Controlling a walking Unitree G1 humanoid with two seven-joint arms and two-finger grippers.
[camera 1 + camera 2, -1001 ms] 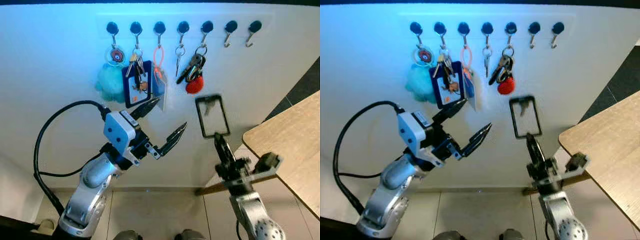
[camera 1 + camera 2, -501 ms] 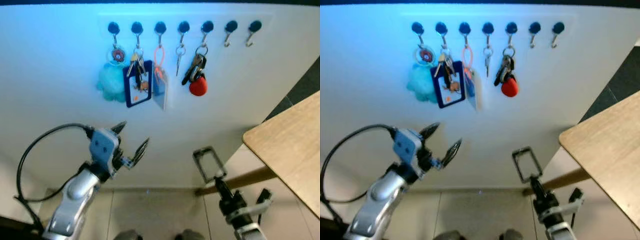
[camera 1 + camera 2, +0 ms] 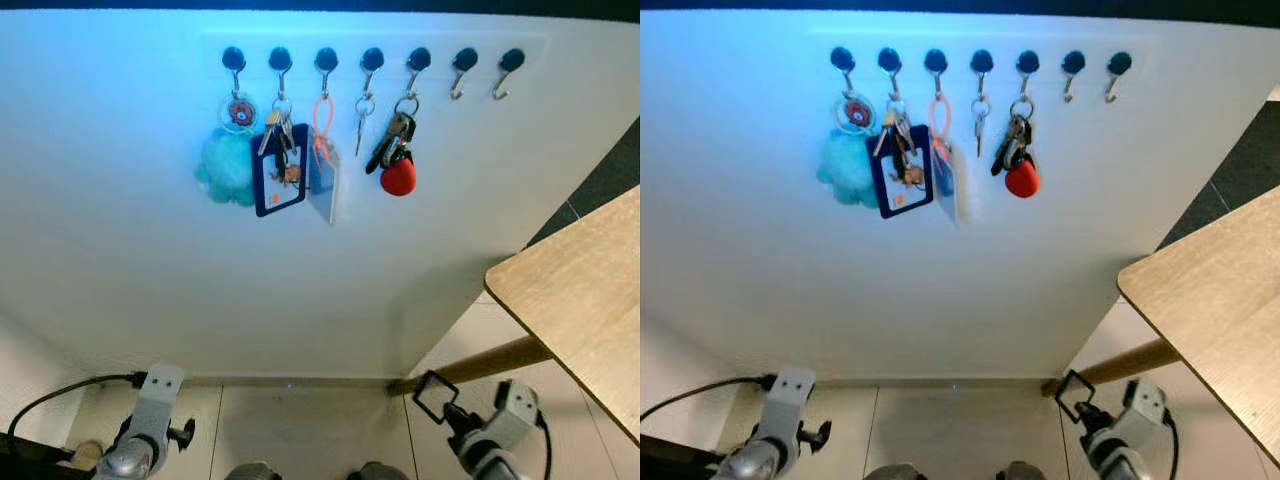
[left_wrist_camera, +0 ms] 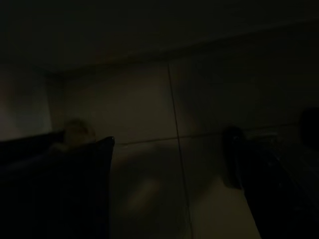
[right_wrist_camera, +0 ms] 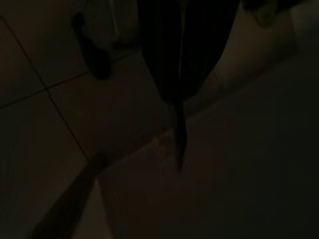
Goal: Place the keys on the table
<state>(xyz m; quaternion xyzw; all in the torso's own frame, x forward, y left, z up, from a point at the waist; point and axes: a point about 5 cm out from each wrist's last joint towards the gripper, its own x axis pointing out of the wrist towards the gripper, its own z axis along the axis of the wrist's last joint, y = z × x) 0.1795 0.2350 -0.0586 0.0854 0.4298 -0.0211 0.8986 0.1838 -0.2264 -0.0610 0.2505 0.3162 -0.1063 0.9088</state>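
My right gripper (image 3: pixel 455 420) hangs low at the bottom right, shut on a black-framed card holder (image 3: pixel 432 396) that sticks up from its fingers. It is below and left of the wooden table (image 3: pixel 585 290). In the dark right wrist view the fingers (image 5: pixel 164 64) are pressed together over the floor. My left gripper (image 4: pixel 169 199) is low at the bottom left, open and empty. On the wall hooks hang a teal plush keyring (image 3: pixel 226 167), a blue card holder (image 3: pixel 278 182), an orange-looped tag (image 3: pixel 322 172), a single key (image 3: pixel 361 118) and keys with a red ball (image 3: pixel 397 165).
Two hooks (image 3: pixel 485 68) at the right end of the row are bare. The table's wooden leg (image 3: pixel 485 361) slants down to the tiled floor (image 3: pixel 300 430) near my right arm. A black cable (image 3: pixel 60 398) loops beside my left arm.
Both arms have dropped from up near the hooks to low by the floor. The right gripper has carried the black-framed card holder down with it.
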